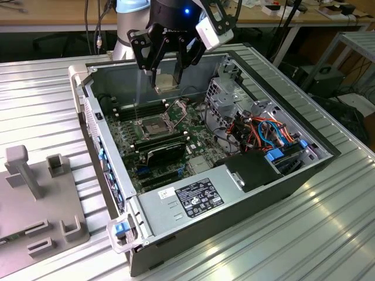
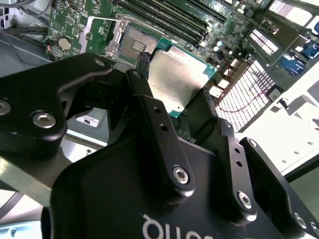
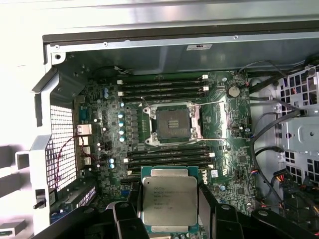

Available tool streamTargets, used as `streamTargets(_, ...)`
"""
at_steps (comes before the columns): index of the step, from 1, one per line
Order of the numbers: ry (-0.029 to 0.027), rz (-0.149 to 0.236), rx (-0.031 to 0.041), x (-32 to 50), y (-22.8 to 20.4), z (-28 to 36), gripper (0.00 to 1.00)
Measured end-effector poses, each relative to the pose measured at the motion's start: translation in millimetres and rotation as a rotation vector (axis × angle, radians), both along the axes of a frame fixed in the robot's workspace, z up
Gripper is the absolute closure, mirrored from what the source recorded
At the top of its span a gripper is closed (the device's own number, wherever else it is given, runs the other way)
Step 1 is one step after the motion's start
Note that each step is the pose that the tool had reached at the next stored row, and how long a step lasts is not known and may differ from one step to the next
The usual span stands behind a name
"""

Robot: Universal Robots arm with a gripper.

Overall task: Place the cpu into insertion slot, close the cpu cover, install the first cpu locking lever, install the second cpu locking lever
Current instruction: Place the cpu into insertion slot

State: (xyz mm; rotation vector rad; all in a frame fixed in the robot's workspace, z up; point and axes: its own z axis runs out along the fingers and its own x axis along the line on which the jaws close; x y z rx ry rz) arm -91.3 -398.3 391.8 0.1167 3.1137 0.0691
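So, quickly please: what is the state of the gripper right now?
Gripper: part open, holding the cpu by its edges.

cpu point(image 3: 169, 201) in gripper point(image 3: 169, 211), insertion slot point(image 3: 172, 122) bare

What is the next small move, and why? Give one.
Probably carry the chip sideways until it hangs over the socket. The jaws hold it above the board, seemingly off to one side, and the socket lies open and empty.
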Motion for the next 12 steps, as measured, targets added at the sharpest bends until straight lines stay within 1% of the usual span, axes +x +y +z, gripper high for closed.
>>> streamTargets(12,-0.0001,0.000,0.0000,2.2,0.1,-0.5,0.45)
